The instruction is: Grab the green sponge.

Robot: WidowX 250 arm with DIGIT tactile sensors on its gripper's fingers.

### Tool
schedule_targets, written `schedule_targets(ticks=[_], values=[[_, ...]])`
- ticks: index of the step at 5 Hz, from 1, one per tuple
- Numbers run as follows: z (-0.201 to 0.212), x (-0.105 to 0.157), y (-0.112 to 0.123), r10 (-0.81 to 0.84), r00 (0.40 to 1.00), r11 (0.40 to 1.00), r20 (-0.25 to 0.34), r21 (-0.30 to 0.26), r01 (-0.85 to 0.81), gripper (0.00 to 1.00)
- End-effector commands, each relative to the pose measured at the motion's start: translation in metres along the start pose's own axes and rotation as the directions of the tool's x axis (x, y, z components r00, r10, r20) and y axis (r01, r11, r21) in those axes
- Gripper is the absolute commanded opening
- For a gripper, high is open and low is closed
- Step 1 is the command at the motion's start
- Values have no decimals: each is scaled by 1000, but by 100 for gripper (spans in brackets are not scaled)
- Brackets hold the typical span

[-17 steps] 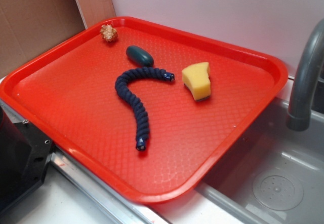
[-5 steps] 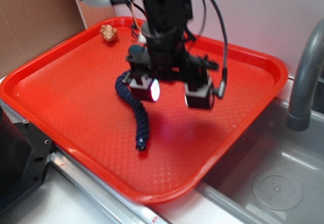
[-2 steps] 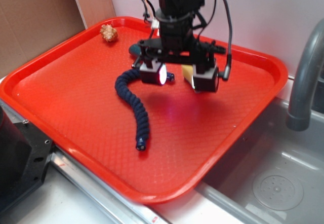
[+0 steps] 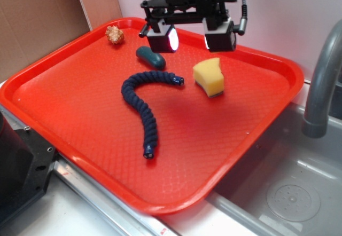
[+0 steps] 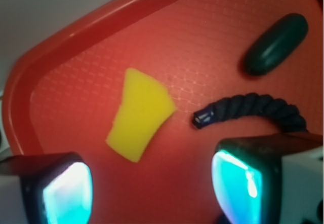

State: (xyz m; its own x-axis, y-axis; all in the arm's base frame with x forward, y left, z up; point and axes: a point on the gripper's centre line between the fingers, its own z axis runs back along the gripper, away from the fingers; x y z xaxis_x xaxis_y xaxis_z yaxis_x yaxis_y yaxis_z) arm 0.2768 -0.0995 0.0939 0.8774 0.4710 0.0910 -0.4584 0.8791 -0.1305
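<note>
The green sponge [image 4: 209, 77], a small yellow foam block with pinched sides and a thin dark green layer underneath, lies on the red tray [image 4: 80, 113] at the back right. In the wrist view the sponge [image 5: 140, 113] shows its yellow face, ahead of the jaws and left of centre. My gripper [image 4: 192, 37] hangs open and empty above the tray's back, over the gap between the sponge and the dark green oval lump [image 4: 150, 57]. Its two fingers [image 4: 162, 37] are spread wide with lit pads. In the wrist view the gripper [image 5: 152, 188] has only bare tray between its pads.
A dark blue braided rope [image 4: 143, 108] curves across the tray's middle. A small tan knobbly object [image 4: 114, 34] sits at the tray's back left. A grey faucet [image 4: 323, 81] and sink [image 4: 288, 193] are at the right. Cardboard [image 4: 37, 22] stands at the left.
The gripper came into view over the tray, low above the rope, then rose and moved toward the back. The sponge, hidden behind it earlier, shows again. The sponge and the dark green lump have moved slightly.
</note>
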Motion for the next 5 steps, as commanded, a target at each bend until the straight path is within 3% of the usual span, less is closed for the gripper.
schedule_targets(ticks=[1, 2, 3, 4, 5], values=[[-12, 29, -20, 46, 997, 999, 59, 14, -47, 100], [-27, 30, -13, 54, 998, 998, 26, 33, -55, 100], [-47, 32, 6, 63, 998, 994, -21, 88, -61, 100], [-59, 30, 27, 39, 995, 995, -90, 99, -30, 0], [-50, 23, 39, -92, 993, 989, -78, 110, 100, 0]])
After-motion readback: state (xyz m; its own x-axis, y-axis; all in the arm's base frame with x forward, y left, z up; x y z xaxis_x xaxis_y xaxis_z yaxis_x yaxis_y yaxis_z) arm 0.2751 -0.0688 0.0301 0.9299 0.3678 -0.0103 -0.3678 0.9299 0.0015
